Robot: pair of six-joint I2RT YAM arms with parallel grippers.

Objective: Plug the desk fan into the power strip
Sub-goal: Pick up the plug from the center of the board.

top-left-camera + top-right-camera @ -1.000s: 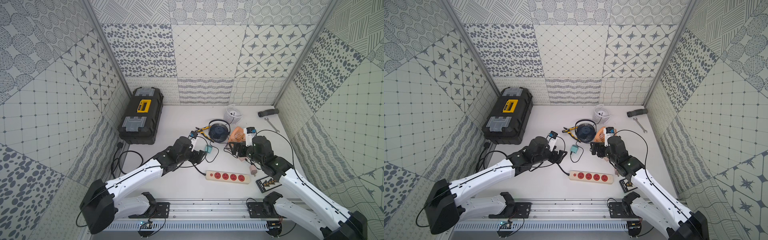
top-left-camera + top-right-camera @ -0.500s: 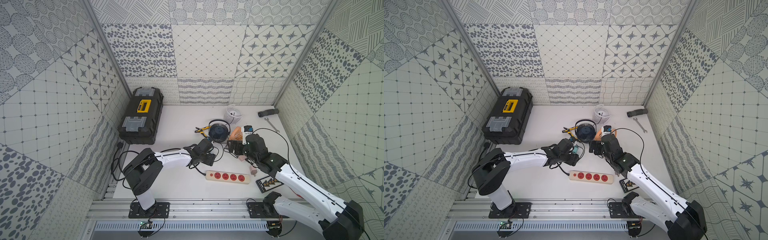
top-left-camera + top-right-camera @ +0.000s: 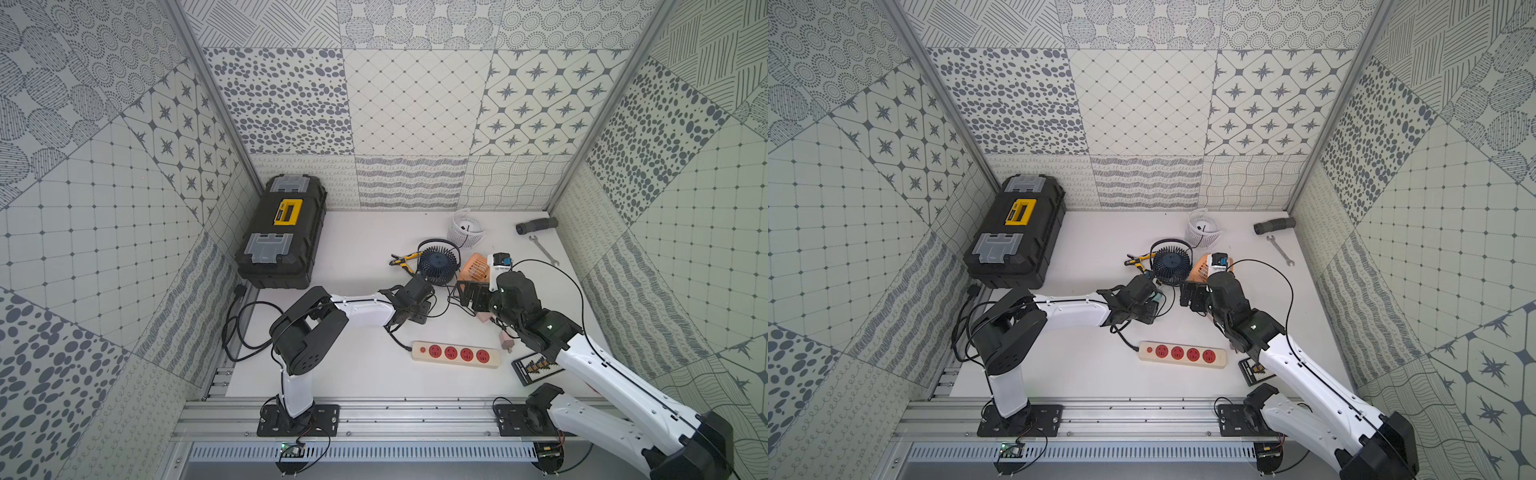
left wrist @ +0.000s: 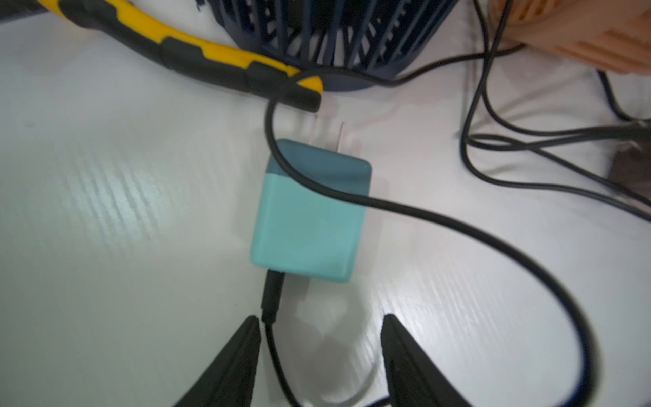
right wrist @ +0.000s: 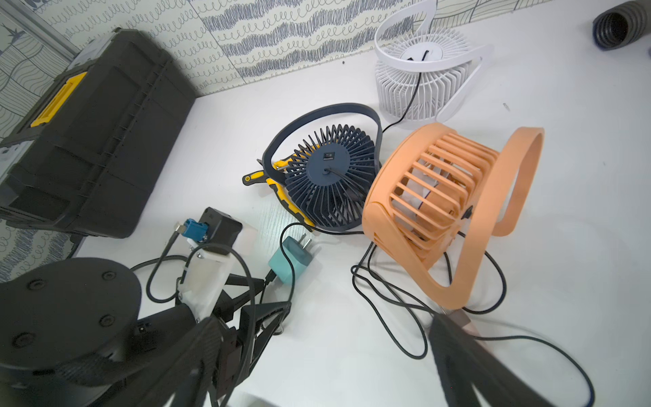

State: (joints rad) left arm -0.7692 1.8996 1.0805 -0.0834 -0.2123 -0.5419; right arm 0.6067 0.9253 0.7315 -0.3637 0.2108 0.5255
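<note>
one reach made: left gripper [image 4: 318,319] now at the teal plug [image 4: 310,215]
jaws open just short of it, nothing held yet; power strip [image 3: 455,354] still empty

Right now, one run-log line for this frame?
left gripper: open, just short of teal plug | right gripper: open | power strip: all sockets empty | stage: plug not yet grasped

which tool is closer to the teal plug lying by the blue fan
Left. The left tool sits just short of the teal plug, its cable running between the tips, not yet touching it. The right tool is farther off, beside the orange fan.
</note>
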